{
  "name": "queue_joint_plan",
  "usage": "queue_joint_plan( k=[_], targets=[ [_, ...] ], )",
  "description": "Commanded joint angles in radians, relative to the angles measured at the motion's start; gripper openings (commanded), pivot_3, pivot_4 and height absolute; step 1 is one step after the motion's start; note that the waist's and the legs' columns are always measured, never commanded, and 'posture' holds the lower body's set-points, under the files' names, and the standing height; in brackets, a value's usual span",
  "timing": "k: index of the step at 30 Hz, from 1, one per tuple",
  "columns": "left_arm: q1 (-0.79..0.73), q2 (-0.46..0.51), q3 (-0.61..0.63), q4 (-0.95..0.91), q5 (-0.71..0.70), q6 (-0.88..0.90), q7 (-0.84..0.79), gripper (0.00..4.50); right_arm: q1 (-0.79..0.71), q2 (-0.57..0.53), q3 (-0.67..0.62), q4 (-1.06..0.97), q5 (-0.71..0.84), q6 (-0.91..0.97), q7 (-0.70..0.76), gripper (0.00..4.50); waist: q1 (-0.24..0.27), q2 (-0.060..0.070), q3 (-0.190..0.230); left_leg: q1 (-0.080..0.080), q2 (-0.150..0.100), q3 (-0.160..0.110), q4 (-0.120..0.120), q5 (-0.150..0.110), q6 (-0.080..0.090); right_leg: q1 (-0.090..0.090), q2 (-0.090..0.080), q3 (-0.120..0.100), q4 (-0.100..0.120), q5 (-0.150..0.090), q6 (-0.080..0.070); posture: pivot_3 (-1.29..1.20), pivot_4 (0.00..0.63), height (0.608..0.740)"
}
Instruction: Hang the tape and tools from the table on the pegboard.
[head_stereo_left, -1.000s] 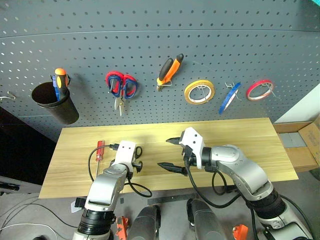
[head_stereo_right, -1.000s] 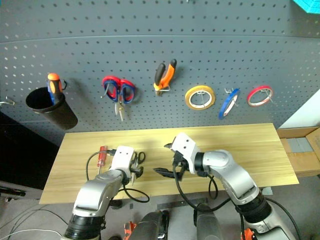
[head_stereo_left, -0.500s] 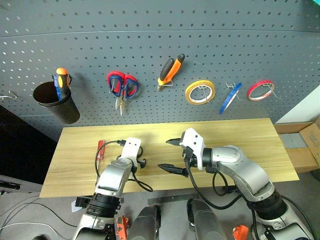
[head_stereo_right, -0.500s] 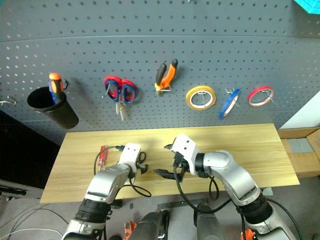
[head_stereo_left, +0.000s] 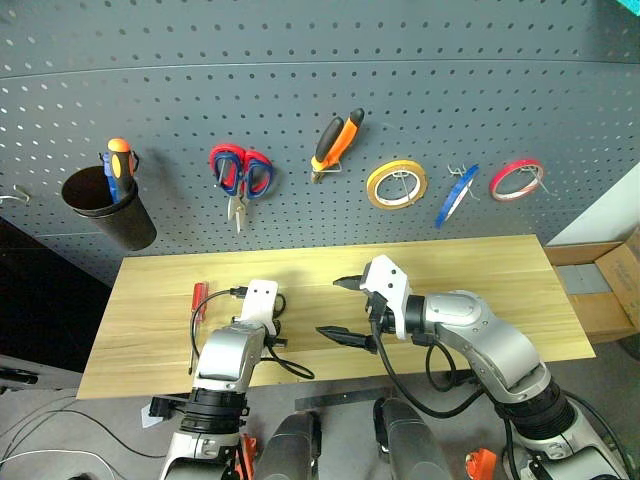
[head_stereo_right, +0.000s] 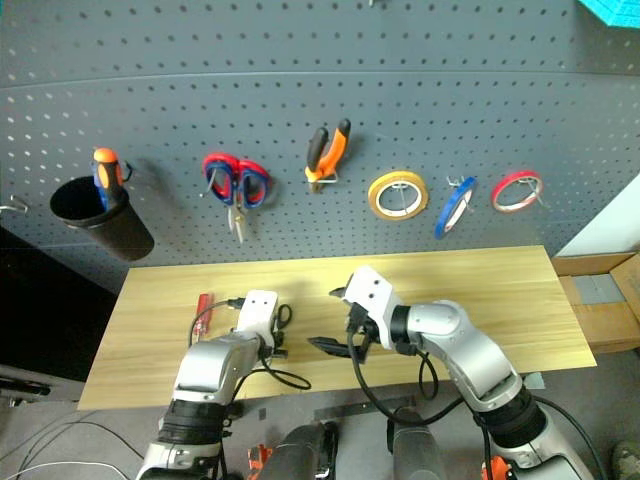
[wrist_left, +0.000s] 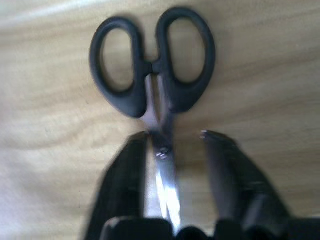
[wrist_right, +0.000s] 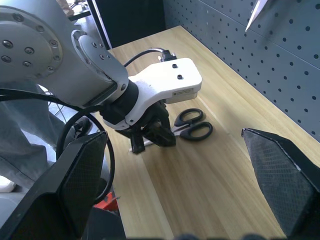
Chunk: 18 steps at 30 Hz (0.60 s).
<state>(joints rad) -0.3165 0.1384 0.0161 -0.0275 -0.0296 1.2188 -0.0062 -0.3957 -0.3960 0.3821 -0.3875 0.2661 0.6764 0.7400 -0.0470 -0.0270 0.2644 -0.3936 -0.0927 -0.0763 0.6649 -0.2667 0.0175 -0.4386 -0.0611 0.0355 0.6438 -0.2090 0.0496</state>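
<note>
Small black-handled scissors (wrist_left: 150, 65) lie flat on the table (head_stereo_left: 480, 290). My left gripper (wrist_left: 172, 135) points down over them, closing, one finger on each side of the silver blades. The right wrist view shows the scissors (wrist_right: 192, 125) in front of that gripper. My right gripper (head_stereo_left: 332, 307) hovers open and empty over the table's middle. The red-handled screwdriver (head_stereo_left: 198, 300) lies on the table to the left of my left hand. On the pegboard (head_stereo_left: 300, 60) hang the orange-and-black pliers (head_stereo_left: 338, 140) and the blue tape (head_stereo_left: 457, 195).
Also on the pegboard hang a black cup (head_stereo_left: 108, 208) holding an orange-topped screwdriver, red-and-blue scissors (head_stereo_left: 241, 172), a yellow tape ring (head_stereo_left: 397, 184) and a red tape ring (head_stereo_left: 517, 179). A cardboard box (head_stereo_left: 620, 285) stands past the table's right end.
My left wrist has turned a little over the black scissors. The right arm has kept still.
</note>
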Motion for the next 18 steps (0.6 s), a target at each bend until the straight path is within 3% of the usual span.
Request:
queue_joint_plan(
  k=[1, 8, 12, 18],
  targets=[
    [0.032, -0.006, 0.021, 0.053, 0.018, 0.044, 0.028, 0.09, -0.003, -0.007, -0.012, -0.033, 0.008, -0.001, 0.001, 4.5, -0.002, 0.0, 0.0, 0.0, 0.0, 0.0, 0.0, 0.0, 0.0, 0.0, 0.0, 0.0, 0.0, 0.0, 0.0, -0.09, 0.304, 0.74],
    [0.051, 0.035, -0.017, 0.026, 0.026, -0.022, 0.008, 0.09, -0.009, -0.011, -0.017, -0.023, 0.005, -0.006, -0.003, 4.5, -0.009, 0.0, 0.0, 0.002, 0.0, 0.0, -0.001, 0.0, 0.0, 0.002, 0.0, 0.0, 0.0, 0.0, 0.001, -0.09, 0.303, 0.74],
    [0.085, 0.057, 0.003, -0.098, -0.013, -0.076, -0.038, 0.09, -0.03, -0.006, -0.057, -0.048, 0.055, 0.011, 0.017, 4.5, -0.011, 0.0, 0.0, 0.002, 0.0, 0.0, -0.001, 0.0, 0.0, 0.001, 0.0, 0.001, 0.0, 0.0, 0.001, -0.08, 0.3, 0.74],
    [0.217, 0.167, 0.004, -0.307, -0.049, -0.241, -0.164, 0.09, -0.046, -0.017, -0.154, -0.061, 0.192, 0.034, 0.086, 4.5, -0.008, -0.002, 0.002, -0.004, 0.001, -0.002, -0.001, 0.0, -0.002, -0.004, 0.0, 0.002, -0.001, 0.0, 0.0, -0.08, 0.275, 0.74]
  ],
)
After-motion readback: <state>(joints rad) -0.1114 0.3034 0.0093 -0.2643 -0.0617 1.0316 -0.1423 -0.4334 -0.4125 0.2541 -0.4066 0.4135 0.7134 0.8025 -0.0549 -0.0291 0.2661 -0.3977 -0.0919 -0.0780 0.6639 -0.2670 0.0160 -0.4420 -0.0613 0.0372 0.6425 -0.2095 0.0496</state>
